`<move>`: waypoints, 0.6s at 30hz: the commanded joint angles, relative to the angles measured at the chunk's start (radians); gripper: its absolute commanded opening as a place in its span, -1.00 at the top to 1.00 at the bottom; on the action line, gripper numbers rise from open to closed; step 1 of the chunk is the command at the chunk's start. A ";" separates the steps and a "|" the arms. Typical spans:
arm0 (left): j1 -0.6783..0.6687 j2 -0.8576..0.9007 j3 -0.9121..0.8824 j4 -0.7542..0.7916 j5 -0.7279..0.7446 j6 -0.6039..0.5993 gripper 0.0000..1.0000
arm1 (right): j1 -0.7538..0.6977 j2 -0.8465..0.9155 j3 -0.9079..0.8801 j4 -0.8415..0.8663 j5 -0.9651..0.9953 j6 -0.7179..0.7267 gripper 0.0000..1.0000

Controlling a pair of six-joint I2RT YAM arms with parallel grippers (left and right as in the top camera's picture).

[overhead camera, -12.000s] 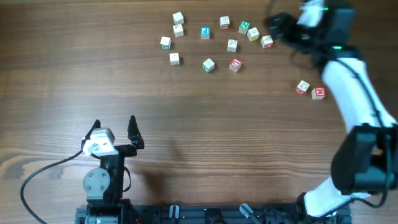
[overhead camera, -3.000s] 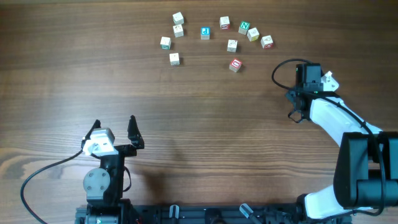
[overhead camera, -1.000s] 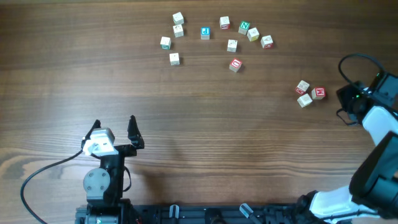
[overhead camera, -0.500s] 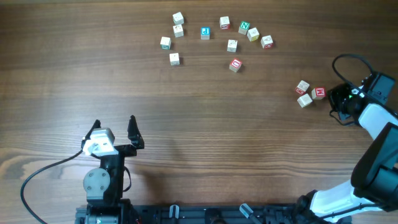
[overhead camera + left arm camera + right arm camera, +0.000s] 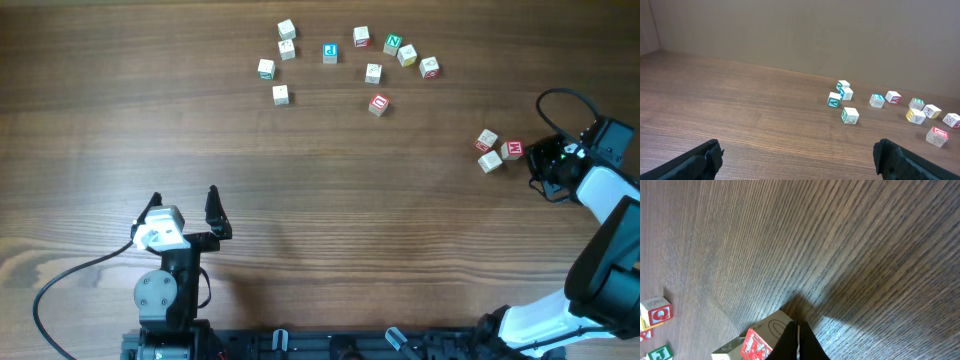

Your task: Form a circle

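Observation:
Several letter blocks lie in a loose arc [image 5: 362, 38] at the far middle of the table; in the left wrist view they are small, at the right [image 5: 850, 115]. Three more blocks huddle at the right: a red-faced one [image 5: 512, 149] and two pale ones [image 5: 487, 140] [image 5: 489, 161]. My right gripper [image 5: 536, 161] is shut and empty, just right of the red-faced block. In the right wrist view its closed fingertips [image 5: 796, 339] rest low against that block [image 5: 774, 326]. My left gripper [image 5: 185, 208] stands open and empty near the front left, far from all blocks.
A Q block [image 5: 657, 311] of the arc shows at the left edge of the right wrist view. A black cable [image 5: 60, 290] loops by the left arm's base. Bare wood lies between the arc and the left gripper.
The right gripper has slid left, up to the three-block cluster. Since 12 s ago, a block from the arc's lower middle has joined that cluster. The left arm has not moved.

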 commanded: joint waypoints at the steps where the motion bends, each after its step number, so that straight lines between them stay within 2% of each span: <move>1: 0.006 -0.009 -0.006 0.001 0.012 0.023 -1.00 | 0.004 0.019 0.013 0.001 -0.036 0.007 0.92; 18: 0.006 -0.009 -0.006 0.001 0.011 0.023 -1.00 | 0.030 0.019 0.013 0.026 -0.008 0.010 0.91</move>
